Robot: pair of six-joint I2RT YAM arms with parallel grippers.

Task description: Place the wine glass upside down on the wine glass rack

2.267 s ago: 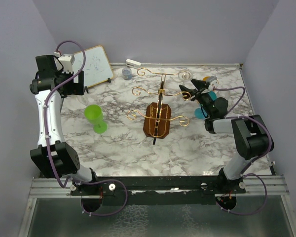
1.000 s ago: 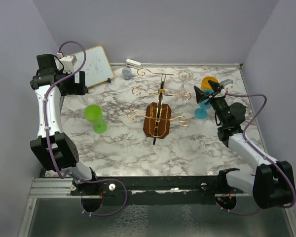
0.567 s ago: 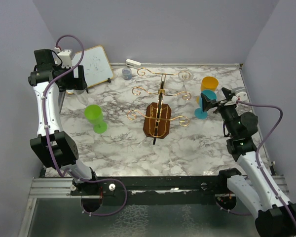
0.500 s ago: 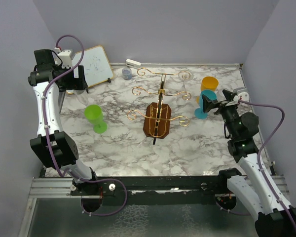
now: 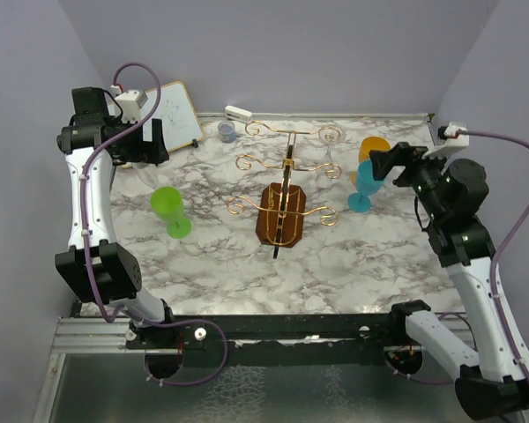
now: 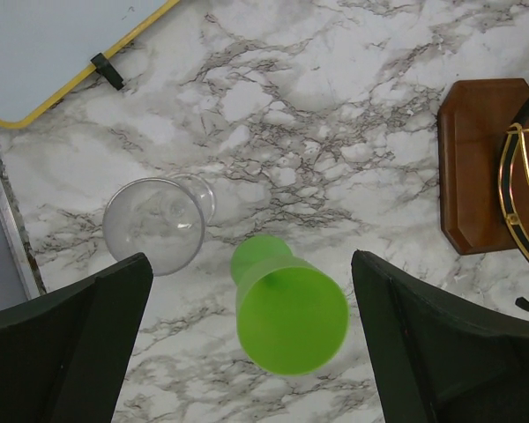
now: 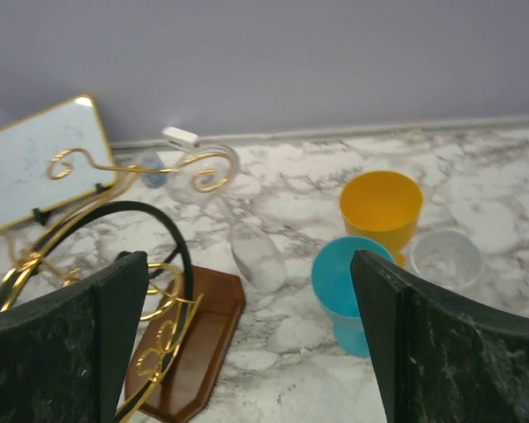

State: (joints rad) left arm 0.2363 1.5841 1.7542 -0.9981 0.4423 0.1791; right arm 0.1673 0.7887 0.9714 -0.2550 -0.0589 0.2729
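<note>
In the top view, the wine glass rack [image 5: 283, 204] stands in the middle of the bench [image 5: 203, 264] on its brown base. The wine glass [image 5: 331, 163] is clear and hard to make out. It hangs upside down from a scroll arm on the rack's right rear side. Your right claw [image 5: 381, 165] hovers to the right of the rack, apart from it, beside a blue cup [image 5: 364, 182] and an orange cup [image 5: 374, 149]. Your left claw [image 5: 145, 146] hangs well to the left of the rack. A green cup [image 5: 169, 210] stands left of the rack, and a whiteboard [image 5: 172, 115] leans at its left rear.

In the left wrist view you look down at a slant. The claw's fingers are spread wide with nothing between them. The green cup stands upright below, and the rack's base shows at the right edge. A second clear glass [image 6: 154, 225] stands upright just beside the green cup, on the side away from the rack.

In the right wrist view the fingers are also spread wide and hold nothing. Between them you can see the wine glass with its foot resting on a gold scroll and its bowl hanging mouth-down beside the rack's base. The blue and orange cups sit to the right of the rack, with a small clear cup [image 7: 445, 257] next to them.
</note>
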